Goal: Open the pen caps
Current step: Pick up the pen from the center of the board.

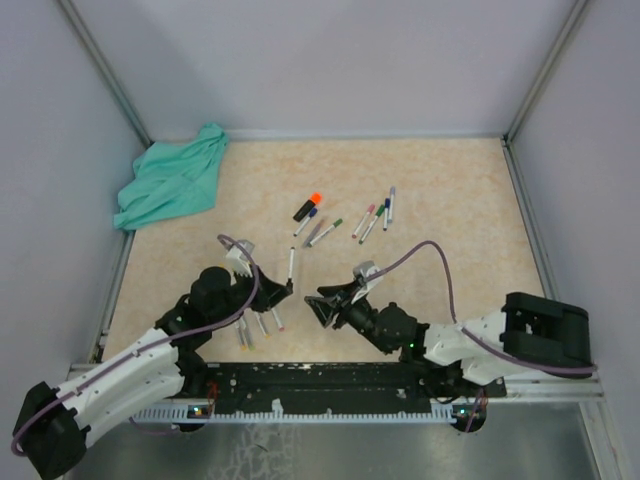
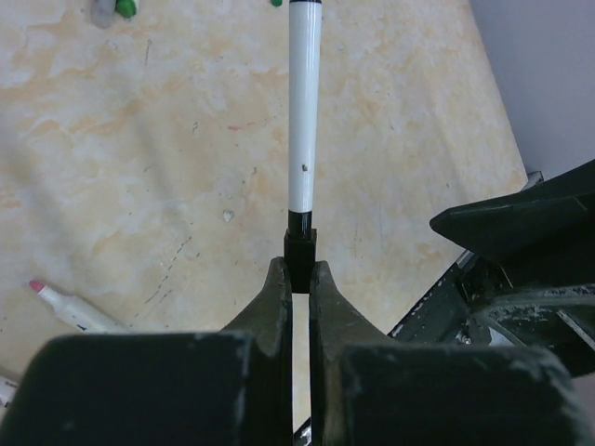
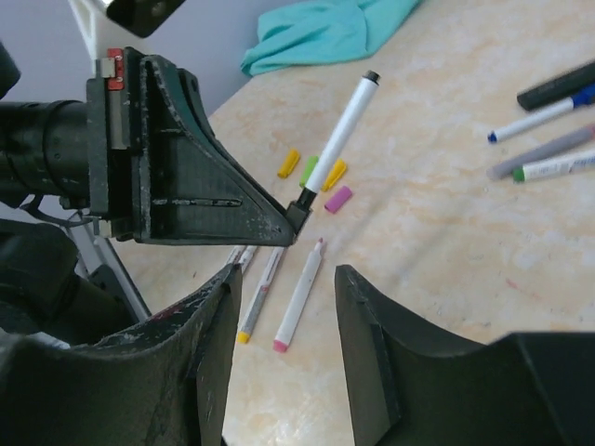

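My left gripper (image 2: 299,271) is shut on the black end of a white pen (image 2: 304,121), which sticks straight out from the tips above the table. In the top view this gripper (image 1: 285,290) holds the pen (image 1: 291,266) pointing away. My right gripper (image 3: 285,274) is open and empty, facing the left gripper's tips (image 3: 296,218) from the right, a short gap away (image 1: 325,305). Loose pen caps lie on the table behind the held pen: yellow (image 3: 289,163), green (image 3: 309,170), yellow (image 3: 335,174), pink (image 3: 338,199).
Uncapped pens (image 3: 299,295) (image 1: 262,322) lie below the left gripper. Several capped pens and an orange-capped black marker (image 1: 308,206) lie at mid-table (image 1: 372,224). A teal cloth (image 1: 170,185) sits at the far left corner. Walls ring the table.
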Tool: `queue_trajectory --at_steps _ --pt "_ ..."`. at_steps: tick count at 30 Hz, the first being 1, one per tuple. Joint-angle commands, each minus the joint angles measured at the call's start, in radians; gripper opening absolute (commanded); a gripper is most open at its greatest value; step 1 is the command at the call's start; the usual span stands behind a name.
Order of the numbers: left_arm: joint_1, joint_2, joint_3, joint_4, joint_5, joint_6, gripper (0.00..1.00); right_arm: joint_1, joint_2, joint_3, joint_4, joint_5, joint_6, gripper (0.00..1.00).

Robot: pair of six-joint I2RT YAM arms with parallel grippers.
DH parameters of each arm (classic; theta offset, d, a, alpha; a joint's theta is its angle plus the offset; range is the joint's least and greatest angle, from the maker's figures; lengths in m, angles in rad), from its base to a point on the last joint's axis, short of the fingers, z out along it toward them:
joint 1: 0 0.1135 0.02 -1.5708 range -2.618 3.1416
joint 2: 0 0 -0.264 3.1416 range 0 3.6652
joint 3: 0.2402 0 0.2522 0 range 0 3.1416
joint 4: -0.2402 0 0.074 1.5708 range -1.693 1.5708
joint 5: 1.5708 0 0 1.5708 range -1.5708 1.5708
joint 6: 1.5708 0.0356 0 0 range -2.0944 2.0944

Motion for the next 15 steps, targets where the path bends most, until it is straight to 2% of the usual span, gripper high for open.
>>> queue_trajectory --at_steps 1,3,5,10,15 --pt "-0.010 -0.019 0.096 -0.063 0.062 0.117 0.00 0.012 -0.184 0.146 -0.369 -0.141 -0.252 0.48" --pt "-0.010 -0.016 0.126 -0.113 0.118 0.169 0.00 0.012 -0.242 0.271 -0.663 -0.212 -0.385 0.49" --pt "-0.010 -0.004 0.161 -0.176 0.170 0.219 0.00 0.012 -0.291 0.360 -0.846 -0.257 -0.523 0.50" --pt "-0.010 0.022 0.250 -0.292 0.268 0.314 0.00 0.012 -0.374 0.411 -1.048 -0.422 -0.959 0.52" --pt "-0.010 0.023 0.326 -0.369 0.334 0.350 0.00 0.012 -0.315 0.558 -1.362 -0.343 -1.211 0.56"
